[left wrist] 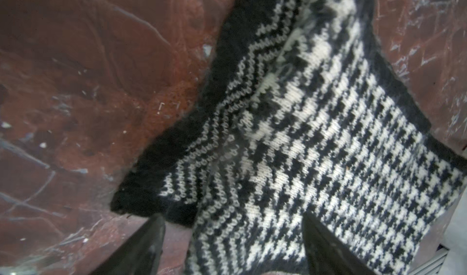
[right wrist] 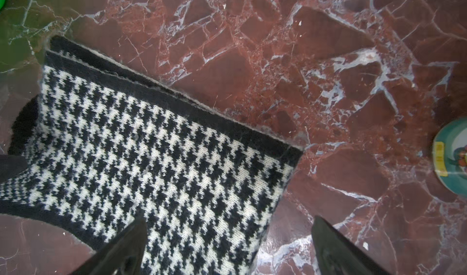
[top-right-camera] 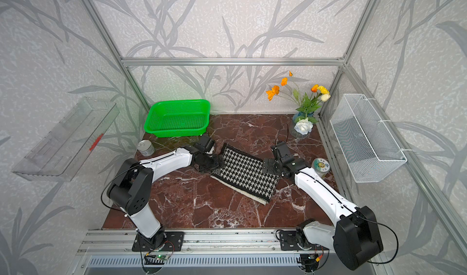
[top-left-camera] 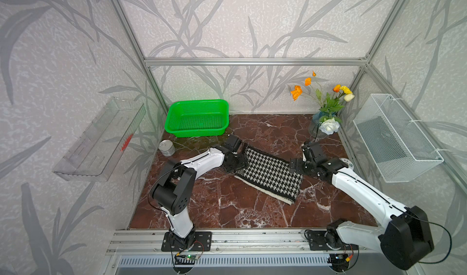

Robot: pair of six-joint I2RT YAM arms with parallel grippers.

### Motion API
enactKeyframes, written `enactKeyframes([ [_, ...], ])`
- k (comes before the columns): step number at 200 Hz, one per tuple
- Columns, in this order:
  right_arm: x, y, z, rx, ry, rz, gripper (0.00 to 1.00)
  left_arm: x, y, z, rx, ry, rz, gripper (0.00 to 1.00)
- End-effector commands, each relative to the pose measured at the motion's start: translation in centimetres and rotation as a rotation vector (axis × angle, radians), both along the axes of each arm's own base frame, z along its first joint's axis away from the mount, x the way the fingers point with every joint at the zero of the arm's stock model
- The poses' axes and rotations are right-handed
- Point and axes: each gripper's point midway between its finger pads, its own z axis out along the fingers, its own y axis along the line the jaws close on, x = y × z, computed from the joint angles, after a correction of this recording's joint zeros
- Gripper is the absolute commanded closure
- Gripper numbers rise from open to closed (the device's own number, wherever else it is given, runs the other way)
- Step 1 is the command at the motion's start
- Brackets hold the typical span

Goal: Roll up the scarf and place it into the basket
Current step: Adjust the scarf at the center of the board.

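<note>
Houndstooth scarf point(top-left-camera: 270, 175) lying on the marble desk point(top-left-camera: 227, 205), left jaws standing wide astride its folded end, right jaws gaping wide astride its opposite corner.

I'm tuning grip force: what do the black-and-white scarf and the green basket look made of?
Black-and-white houndstooth scarf: soft knitted yarn, perhaps wool or acrylic; matte, with visible stitch loops and fuzzy edges. Bright green rectangular basket: likely moulded plastic, slightly glossy, with evenly perforated walls and a smooth rounded rim.
</note>
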Motion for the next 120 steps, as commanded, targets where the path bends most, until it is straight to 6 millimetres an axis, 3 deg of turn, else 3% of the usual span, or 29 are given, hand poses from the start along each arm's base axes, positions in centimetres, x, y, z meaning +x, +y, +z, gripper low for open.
enactKeyframes([
  [1,-0.3,-0.3,-1.3,0.008,0.031,-0.009,0.01,0.8,-0.5,0.8,-0.018,-0.023,-0.007,0.34],
  [46,-0.4,-0.5,-2.2,0.005,0.045,-0.015,0.01,1.2,-1.0,1.4,-0.054,-0.036,-0.01,0.65],
  [68,-0.4,-0.5,-2.7,0.008,0.059,-0.02,0.01,1.4,-1.7,1.8,-0.083,-0.035,-0.023,0.87],
  [74,-0.3,-0.6,-2.8,0.011,0.062,-0.024,0.01,1.5,-1.7,1.8,-0.078,-0.033,-0.025,1.0],
  [120,0.1,-0.8,-3.5,0.027,0.078,-0.046,0.01,2.2,-0.8,2.8,-0.031,-0.082,-0.031,1.0],
])
